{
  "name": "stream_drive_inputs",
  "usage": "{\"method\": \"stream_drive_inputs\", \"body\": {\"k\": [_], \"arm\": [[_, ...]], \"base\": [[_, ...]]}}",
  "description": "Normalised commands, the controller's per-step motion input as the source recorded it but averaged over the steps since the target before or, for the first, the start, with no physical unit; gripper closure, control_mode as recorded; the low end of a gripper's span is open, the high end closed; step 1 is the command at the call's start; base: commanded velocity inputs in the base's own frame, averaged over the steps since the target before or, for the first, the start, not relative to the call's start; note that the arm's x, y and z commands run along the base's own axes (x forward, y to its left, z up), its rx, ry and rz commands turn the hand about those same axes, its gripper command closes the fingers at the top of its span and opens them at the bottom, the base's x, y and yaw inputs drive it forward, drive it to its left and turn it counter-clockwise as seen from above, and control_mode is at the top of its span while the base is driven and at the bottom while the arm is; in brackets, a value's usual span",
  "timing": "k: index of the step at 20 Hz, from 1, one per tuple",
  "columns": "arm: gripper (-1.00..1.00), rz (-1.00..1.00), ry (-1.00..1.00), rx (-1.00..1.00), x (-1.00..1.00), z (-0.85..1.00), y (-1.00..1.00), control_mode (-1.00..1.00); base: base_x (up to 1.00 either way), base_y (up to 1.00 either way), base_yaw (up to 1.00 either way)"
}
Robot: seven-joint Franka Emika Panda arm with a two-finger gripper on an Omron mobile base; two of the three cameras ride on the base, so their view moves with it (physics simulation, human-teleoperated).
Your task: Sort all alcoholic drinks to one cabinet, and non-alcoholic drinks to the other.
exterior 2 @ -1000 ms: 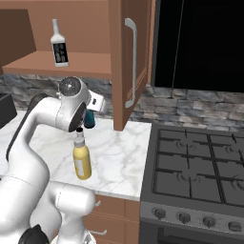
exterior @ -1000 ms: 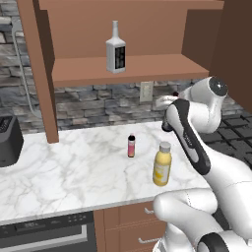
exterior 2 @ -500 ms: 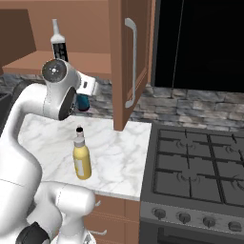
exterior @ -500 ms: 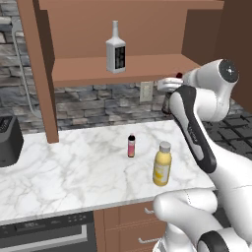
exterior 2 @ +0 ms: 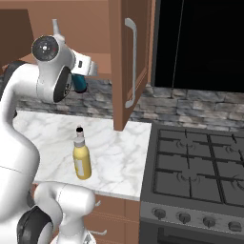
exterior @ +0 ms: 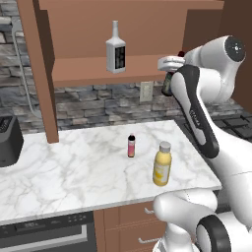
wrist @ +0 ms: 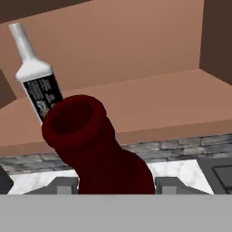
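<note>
Hand point(exterior: 170, 69) — gripped brown bottle point(wrist: 97, 149) at shelf edge point(exterior: 113, 78)

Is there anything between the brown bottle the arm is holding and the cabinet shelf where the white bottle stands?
Nothing visible. The brown bottle sits in the jaws of the gripper near the shelf, whose bare board lies open beside the white bottle.

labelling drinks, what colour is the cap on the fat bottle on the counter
Pale grey, on the yellow juice bottle; clearest in the left base view.
</note>
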Motion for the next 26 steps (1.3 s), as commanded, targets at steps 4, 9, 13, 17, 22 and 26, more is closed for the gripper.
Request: {"method": "stream_drive_inputs", "body": {"k": [4, 9, 13, 17, 22, 26], "arm": [[1.0, 0.0, -0.07, 0.0, 0.1, 0.45, 0.0, -1.0], [1.0, 0.0, -0.09, 0.0, 0.16, 0.32, 0.0, -1.0], [1.0, 0.0, -0.05, 0.0, 0.29, 0.06, 0.0, -1.0], [1.0, 0.0, -0.03, 0.0, 0.39, 0.0, 0.0, -1.0], [1.0, 0.0, -0.05, 0.0, 0.45, 0.0, 0.0, -1.0], [1.0, 0.0, -0.02, 0.0, 0.48, 0.0, 0.0, -1.0]], "base": [[0.0, 0.0, 0.0], [0.0, 0.0, 0.0], [0.0, 0.0, 0.0], [0.0, 0.0, 0.0], [0.0, 0.0, 0.0], [0.0, 0.0, 0.0]]}}
